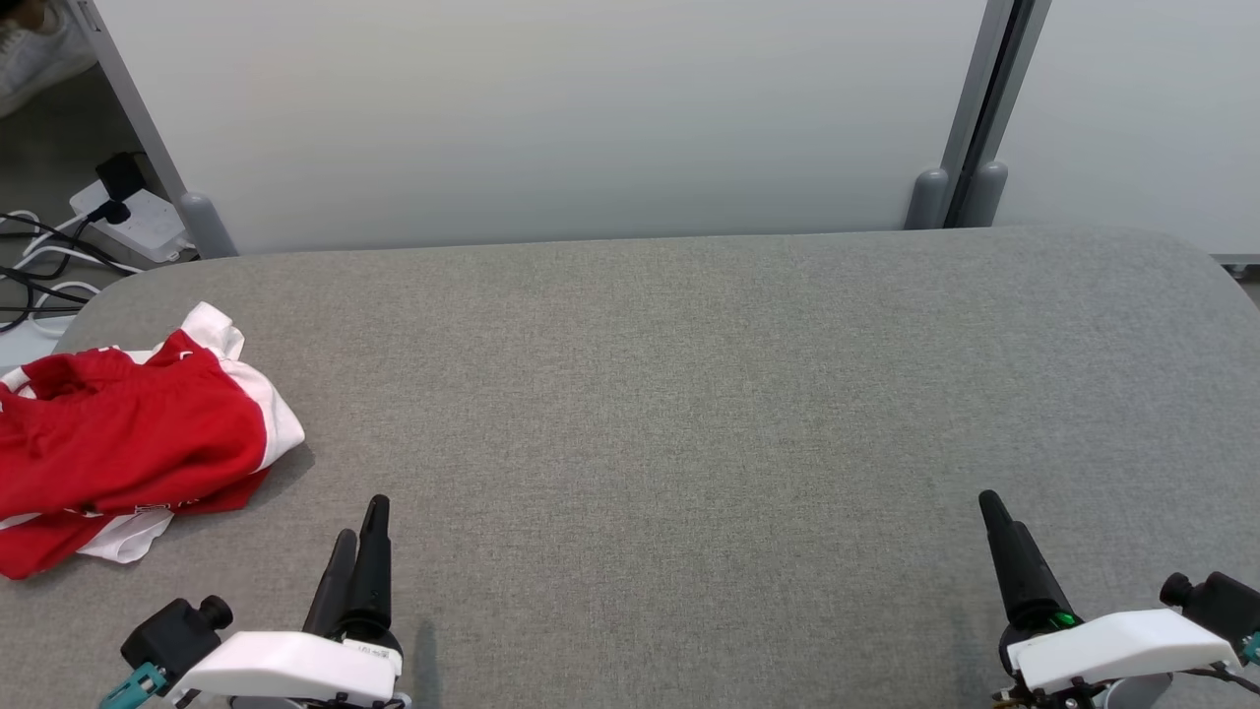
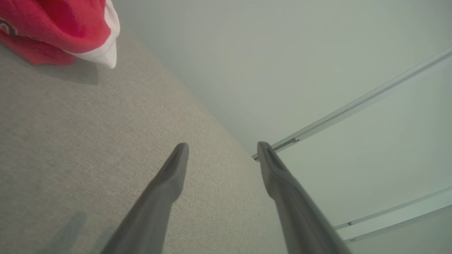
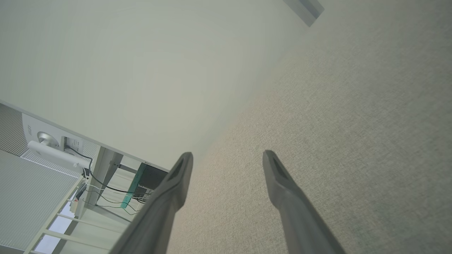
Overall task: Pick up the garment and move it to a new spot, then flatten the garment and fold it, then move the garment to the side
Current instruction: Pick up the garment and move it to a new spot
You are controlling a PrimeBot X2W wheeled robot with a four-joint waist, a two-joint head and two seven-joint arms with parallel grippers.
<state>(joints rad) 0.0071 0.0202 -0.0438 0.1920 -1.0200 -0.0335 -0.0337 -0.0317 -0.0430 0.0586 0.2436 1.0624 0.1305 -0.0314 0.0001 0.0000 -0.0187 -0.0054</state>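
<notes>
We start at the near edge. The left gripper (image 1: 360,522) sits just right of the garment (image 1: 128,433) and nearer to us, apart from it. Its fingers are spread wide with nothing between them. The right gripper (image 1: 1002,517) is well to the right of the garment, equally near, also wide and empty.

The garment is a crumpled red heap with white trim on the grey table (image 1: 689,394). Its left part runs off the head view's edge. Nothing touches it. Behind and left of the garment there's a white power strip (image 1: 133,217) with cables on the floor. Directly behind and to the right is the pale partition (image 1: 551,118).

We judge this as step one, the pick-up, not yet begun. The next move calls for the left gripper to go left and forward over the garment, drop onto a raised fold and close on the cloth. The bare table right of the garment looks like room for the new spot. The heap is bunched, so a pinch may catch several layers.
</notes>
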